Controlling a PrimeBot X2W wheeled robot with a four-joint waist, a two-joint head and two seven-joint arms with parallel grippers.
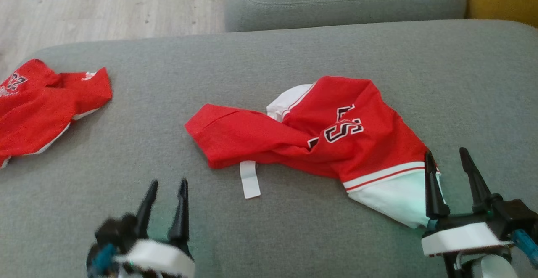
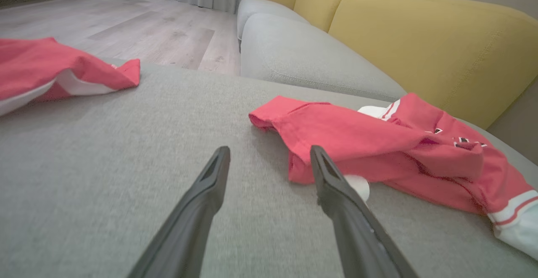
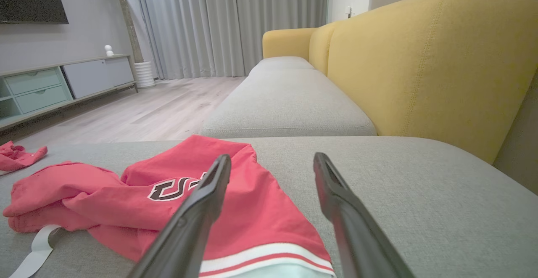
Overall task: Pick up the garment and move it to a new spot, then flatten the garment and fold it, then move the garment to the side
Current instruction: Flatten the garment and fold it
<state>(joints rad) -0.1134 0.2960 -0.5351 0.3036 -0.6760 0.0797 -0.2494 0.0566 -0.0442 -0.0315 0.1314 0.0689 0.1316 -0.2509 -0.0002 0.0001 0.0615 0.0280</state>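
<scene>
Two grippers are hovering over the grey cushion (image 1: 269, 51) in the head view, left gripper (image 1: 169, 182) and right gripper (image 1: 445, 152) both gaping empty, the red garment (image 1: 336, 143) lying crumpled between them. Left wrist view: fingers are standing wide beside the garment (image 2: 357, 139). Right wrist view: fingers are standing wide over its striped hem.

Soft, even light falls on the grey seat cushion (image 1: 294, 51), with no glare and only faint shadows along the near edge of the red garment (image 1: 336, 143). The head view is slightly grainy. There the left gripper (image 1: 169, 181) is smeared by blur at its base, and a greenish tint lies on the cushion beside it and on the garment's white hem by the right gripper (image 1: 446, 152). The left wrist view is blurred across the cushion's near part. Both wrist views bend the yellow backrest (image 3: 420, 59) toward the edges, and the pale curtains (image 3: 235, 25) glow evenly.
</scene>
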